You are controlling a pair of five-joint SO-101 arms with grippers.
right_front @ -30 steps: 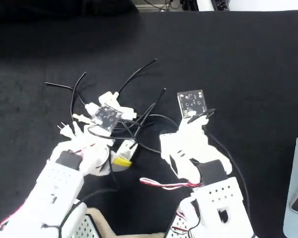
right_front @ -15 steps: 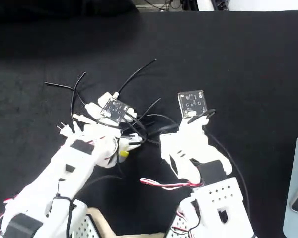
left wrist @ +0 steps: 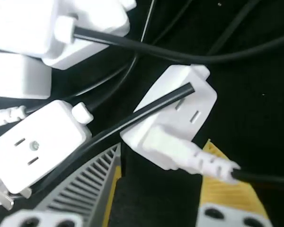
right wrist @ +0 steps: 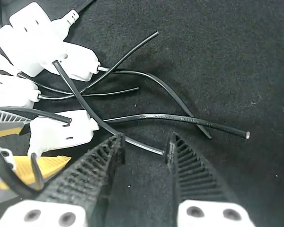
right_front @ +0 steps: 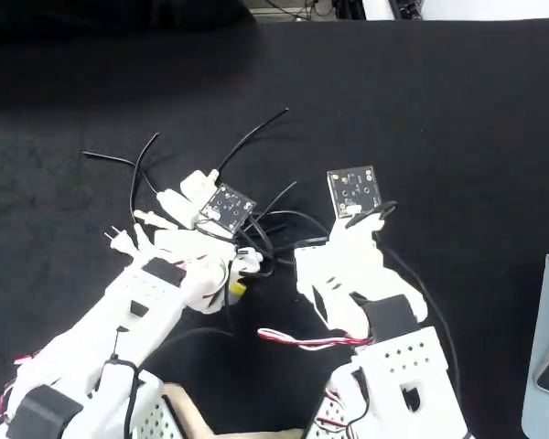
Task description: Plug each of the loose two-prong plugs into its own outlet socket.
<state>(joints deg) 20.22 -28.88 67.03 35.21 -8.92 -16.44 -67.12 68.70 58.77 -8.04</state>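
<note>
Table (right_front: 457, 137): black cloth surface under both arms.
Right gripper (right wrist: 144, 144): jaws apart and empty; a cord (right wrist: 137, 141) ends between the tips.
Left gripper (left wrist: 163, 145): jaws apart, clamping nothing; a socket (left wrist: 189, 94) sits just ahead of the tips, with a plug (left wrist: 180, 153) pushed into it.
Loose plug (right_front: 121, 240): off to the left gripper's outer side, prongs bare.

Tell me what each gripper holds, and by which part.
The right gripper holds nothing. The left gripper is at a white socket but does not grip it.
</note>
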